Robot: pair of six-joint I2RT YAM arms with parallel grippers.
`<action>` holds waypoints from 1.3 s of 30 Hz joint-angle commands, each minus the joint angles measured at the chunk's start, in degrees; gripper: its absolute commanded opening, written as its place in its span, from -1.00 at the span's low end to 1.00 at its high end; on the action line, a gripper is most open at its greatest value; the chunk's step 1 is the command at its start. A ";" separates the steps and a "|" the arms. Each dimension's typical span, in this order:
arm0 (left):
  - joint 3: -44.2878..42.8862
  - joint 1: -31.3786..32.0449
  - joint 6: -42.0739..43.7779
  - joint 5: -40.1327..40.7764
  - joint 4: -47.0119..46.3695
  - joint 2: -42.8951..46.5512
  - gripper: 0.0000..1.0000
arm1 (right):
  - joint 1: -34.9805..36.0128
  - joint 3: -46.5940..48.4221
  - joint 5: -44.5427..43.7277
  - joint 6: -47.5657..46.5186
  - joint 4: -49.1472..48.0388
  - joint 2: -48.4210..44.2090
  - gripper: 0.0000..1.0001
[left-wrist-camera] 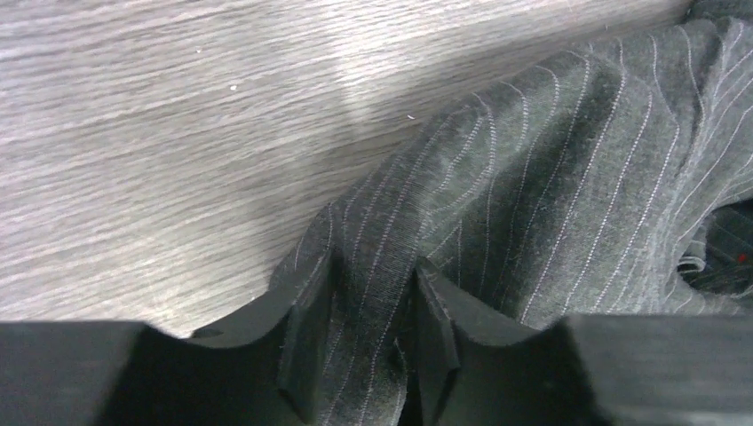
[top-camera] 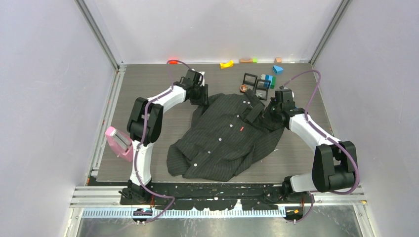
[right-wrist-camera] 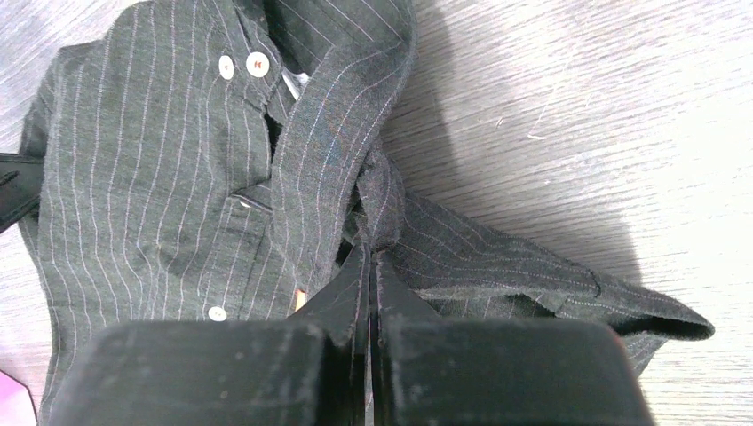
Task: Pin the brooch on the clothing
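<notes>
Although both arms are at the shirt (top-camera: 222, 138), the pinning itself does not look begun; a small red bar, likely the brooch, shows on the shirt front near the buttons. The shirt lies rumpled across the middle of the table (top-camera: 306, 148), collar toward the far edge and hem toward the near edge, front up with its white buttons showing. At the shirt's far-left corner, the left gripper (left-wrist-camera: 373, 297) has its fingers closed to a narrow gap with a fold of pinstriped cloth pinched between them. At the shirt's far-right side, the right gripper (right-wrist-camera: 371, 266) has its jaws pressed almost together on a twist of cloth just beside the collar. A small brownish thing sits beside some black square frames (top-camera: 256, 81) near the far edge, apart from the shirt and from both grippers; it is too small to be sure what it is. By my judgement the work is at the stage of spreading or steadying the cloth. Left to do would be fastening the brooch to the shirt front.
</notes>
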State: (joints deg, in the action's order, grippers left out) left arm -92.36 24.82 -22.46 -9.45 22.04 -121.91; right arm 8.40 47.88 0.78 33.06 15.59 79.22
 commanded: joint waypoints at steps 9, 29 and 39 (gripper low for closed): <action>2.60 -0.29 3.57 8.26 -3.06 15.12 -1.00 | 0.13 11.60 -4.17 -5.27 8.42 -5.91 -0.99; -26.13 -2.97 22.23 19.48 23.44 58.26 -1.00 | 0.12 61.84 -8.25 -19.02 18.54 -21.35 -0.99; -44.82 -3.00 22.02 11.63 31.21 58.54 -1.00 | 0.12 79.13 -4.09 -20.50 16.38 -18.35 -0.99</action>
State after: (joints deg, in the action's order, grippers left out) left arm -133.14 23.46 -3.55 -4.36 50.11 -64.82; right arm 10.28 121.64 6.26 16.51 35.00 59.27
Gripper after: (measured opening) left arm 0.013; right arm 0.022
